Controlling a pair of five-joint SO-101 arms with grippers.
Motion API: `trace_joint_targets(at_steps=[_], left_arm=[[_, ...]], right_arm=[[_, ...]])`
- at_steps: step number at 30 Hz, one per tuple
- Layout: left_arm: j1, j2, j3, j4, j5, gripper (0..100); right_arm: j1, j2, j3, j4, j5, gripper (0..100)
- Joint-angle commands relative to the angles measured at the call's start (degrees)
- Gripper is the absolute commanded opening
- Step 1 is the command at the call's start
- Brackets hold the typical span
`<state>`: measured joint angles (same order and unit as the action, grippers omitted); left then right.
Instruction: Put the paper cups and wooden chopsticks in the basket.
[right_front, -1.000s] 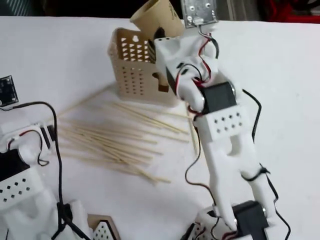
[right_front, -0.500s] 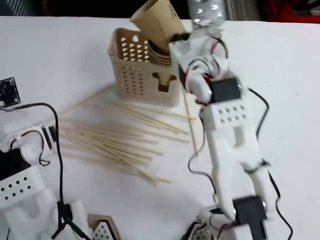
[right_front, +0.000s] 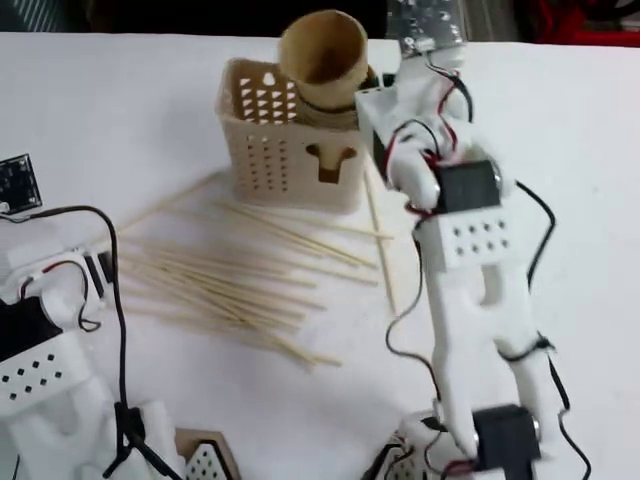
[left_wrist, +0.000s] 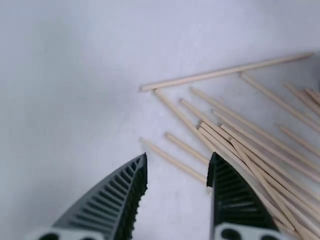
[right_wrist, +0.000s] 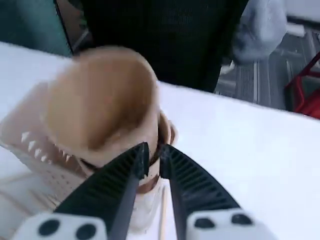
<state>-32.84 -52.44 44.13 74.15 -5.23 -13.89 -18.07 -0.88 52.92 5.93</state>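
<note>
We take the cup (right_front: 322, 55) for matt brown paper, the basket (right_front: 285, 150) for smooth beige plastic with punched holes, and the chopsticks (right_front: 230, 285) for pale, unvarnished wood. The table (right_front: 120, 110) looks white, smooth and matt. The left gripper (left_wrist: 178, 158) has ribbed plastic inner faces.

I saw brown paper cups (right_front: 322, 55) stacked in the beige perforated basket (right_front: 270, 150); wooden chopsticks (right_front: 230, 285) lay scattered beside it.
</note>
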Motion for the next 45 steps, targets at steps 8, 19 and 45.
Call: trace_joint_targets(at_steps=[8,19,45], left_arm=[[0.84,-0.84,-0.18,-0.97,0.70,20],[0.84,-0.84,-0.18,-0.97,0.70,20],[0.84,-0.84,1.14,-1.14,0.70,20]], right_arm=[[-0.66,-7.87,-0.97,-4.88,0.53,5.2],[-1.63,4.44,2.46,-4.88,0.62,5.2],[-0.75,-14.73,8.97,26.07,12.13,5.3]])
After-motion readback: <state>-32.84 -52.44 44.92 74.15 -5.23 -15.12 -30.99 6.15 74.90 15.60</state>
